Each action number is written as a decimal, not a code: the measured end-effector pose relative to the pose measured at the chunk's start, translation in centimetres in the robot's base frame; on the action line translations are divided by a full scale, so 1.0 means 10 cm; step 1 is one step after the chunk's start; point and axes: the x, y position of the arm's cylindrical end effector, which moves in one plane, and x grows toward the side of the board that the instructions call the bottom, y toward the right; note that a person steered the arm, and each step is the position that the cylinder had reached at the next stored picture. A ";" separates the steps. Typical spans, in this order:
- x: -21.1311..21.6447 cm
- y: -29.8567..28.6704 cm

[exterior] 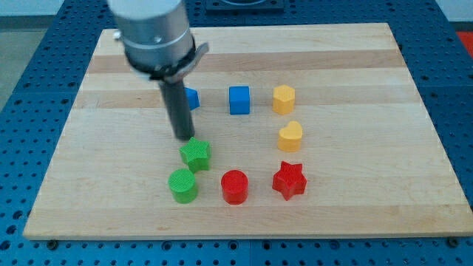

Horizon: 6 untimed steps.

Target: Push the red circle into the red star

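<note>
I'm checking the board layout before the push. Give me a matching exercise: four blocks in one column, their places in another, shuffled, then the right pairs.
Blocks:
1. red circle
2. red star
3. green star
4. blue cube

Places:
A. just below my tip
B. top row, left of the yellow hexagon
C. below the yellow heart
D. between the green circle and the red star

Pairs: 1-D, 2-C, 3-A, 4-B

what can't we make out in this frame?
- Blue block behind the rod, camera view: mostly hidden by the rod, shape unclear.
- My tip: sits right above the green star; contact can't be judged from this angle.
- Arm above the rod: cut off by the view's top edge.
- Board lower right corner: cut off by the view's right edge.
</note>
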 end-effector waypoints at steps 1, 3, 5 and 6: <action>-0.21 0.38; 0.22 0.54; 0.33 0.40; 0.47 0.16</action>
